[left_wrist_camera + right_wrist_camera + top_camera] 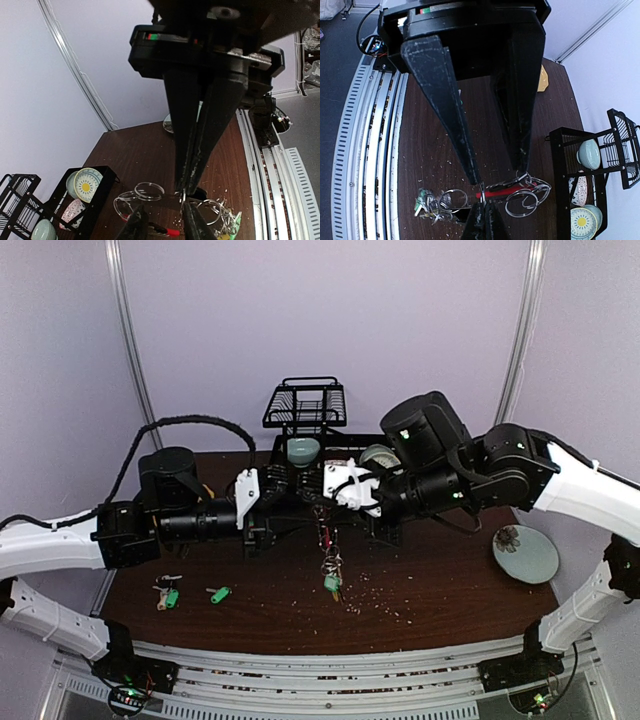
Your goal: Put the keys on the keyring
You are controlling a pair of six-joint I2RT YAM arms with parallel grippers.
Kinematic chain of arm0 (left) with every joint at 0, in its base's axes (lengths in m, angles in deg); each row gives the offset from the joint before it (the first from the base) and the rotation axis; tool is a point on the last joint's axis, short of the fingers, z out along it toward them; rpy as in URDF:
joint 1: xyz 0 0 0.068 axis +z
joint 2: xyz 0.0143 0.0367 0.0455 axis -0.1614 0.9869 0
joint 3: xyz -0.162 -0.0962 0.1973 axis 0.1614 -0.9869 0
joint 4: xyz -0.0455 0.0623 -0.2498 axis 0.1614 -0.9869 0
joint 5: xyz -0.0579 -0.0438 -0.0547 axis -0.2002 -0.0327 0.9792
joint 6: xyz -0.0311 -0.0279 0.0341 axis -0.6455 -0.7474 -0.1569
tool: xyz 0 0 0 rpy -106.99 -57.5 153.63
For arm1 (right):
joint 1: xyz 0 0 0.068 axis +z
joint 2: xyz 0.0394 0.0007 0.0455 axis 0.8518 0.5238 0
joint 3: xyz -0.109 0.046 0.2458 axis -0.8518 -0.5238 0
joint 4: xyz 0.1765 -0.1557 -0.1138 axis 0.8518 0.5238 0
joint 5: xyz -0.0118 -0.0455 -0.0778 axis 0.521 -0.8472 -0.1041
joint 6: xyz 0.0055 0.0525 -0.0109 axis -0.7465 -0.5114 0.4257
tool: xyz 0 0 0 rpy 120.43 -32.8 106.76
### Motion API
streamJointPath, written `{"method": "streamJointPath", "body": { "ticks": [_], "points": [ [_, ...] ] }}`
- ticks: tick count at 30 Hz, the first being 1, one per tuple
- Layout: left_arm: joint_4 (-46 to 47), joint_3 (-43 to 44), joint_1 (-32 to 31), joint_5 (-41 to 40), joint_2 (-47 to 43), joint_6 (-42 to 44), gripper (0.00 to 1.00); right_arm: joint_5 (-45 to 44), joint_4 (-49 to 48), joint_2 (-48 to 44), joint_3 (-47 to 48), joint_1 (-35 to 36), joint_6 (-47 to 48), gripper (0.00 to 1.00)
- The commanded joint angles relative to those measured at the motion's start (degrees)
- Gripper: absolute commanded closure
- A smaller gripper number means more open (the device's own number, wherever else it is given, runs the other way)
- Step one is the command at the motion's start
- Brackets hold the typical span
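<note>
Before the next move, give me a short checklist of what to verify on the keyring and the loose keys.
1. Left gripper pinching wire at the keyring: ok.
2. Right gripper holding the keyring: ok.
3. Ring opening spread for threading: cannot tell.
4. Hanging key cluster clear of the table: cannot tell.
5. Loose green-tagged keys threaded: not ok, both lie on the table.
</note>
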Motion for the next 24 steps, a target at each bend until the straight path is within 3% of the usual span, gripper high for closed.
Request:
{"method": "streamJointPath", "body": {
  "ticks": [1, 3, 7, 12, 16, 20, 24],
  "points": [
    [-0.25, 2.30, 0.06, 2.98, 1.70, -0.30, 0.74, -0.83, -1.19, -0.13, 2.72, 0.95, 1.01, 1.00],
    [-0.38, 2.52, 0.06, 3.26, 2.09, -0.52, 0.80, -0.03, -1.76, 0.01, 2.72, 1.21, 1.02, 1.00],
    [0.19, 2.32, 0.06, 3.88, 1.81, -0.54, 0.82, 0.30, -2.55, 0.28, 2.67, 1.70, 1.17, 1.00],
    [-0.32, 1.71, 0.06, 7.74, 1.58, 0.30, 0.74, -0.18, -2.93, 0.58, 2.72, 1.81, 1.07, 1.00],
    [1.70, 0.72, 0.06, 6.18, 0.60, -0.26, 0.97, 1.03, -3.67, 0.20, 2.40, 1.77, 1.00, 1.00],
    [2.71, 0.22, 0.06, 6.80, 0.10, -0.43, 0.89, 0.54, -3.48, 0.35, 2.33, 1.90, 1.11, 1.00],
    [2.68, 0.12, 0.05, 6.48, -0.04, -0.55, 1.00, 0.68, -3.54, 0.41, 2.32, 1.91, 1.03, 1.00]
  ]
}}
